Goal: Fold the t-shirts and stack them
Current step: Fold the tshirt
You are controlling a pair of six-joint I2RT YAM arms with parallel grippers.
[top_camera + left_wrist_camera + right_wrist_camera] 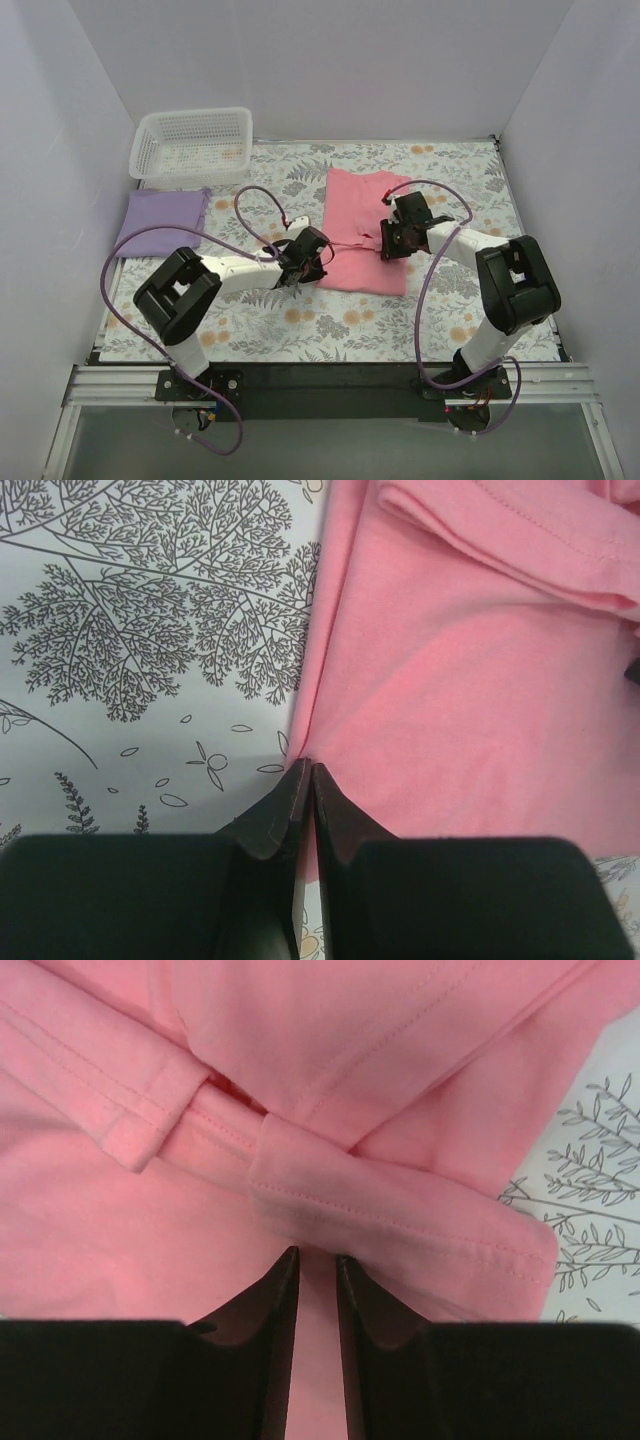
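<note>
The salmon-pink t-shirt (362,205) lies partly folded in the middle of the floral tablecloth, sleeves tucked in. My left gripper (316,262) is at its lower left edge. In the left wrist view the left gripper (305,767) is shut on the edge of the pink t-shirt (470,680). My right gripper (392,242) is over the shirt's right side. In the right wrist view the right gripper (317,1253) is closed to a narrow gap with the pink t-shirt (120,1220) between its jaws, just below a folded sleeve (400,1210). The lavender-purple t-shirt (163,220) lies folded at the far left.
A white lattice basket (192,145) stands at the back left, just behind the lavender shirt. The floral tablecloth (300,330) covers the table, and white walls close in the left, back and right sides. Purple cables loop over both arms.
</note>
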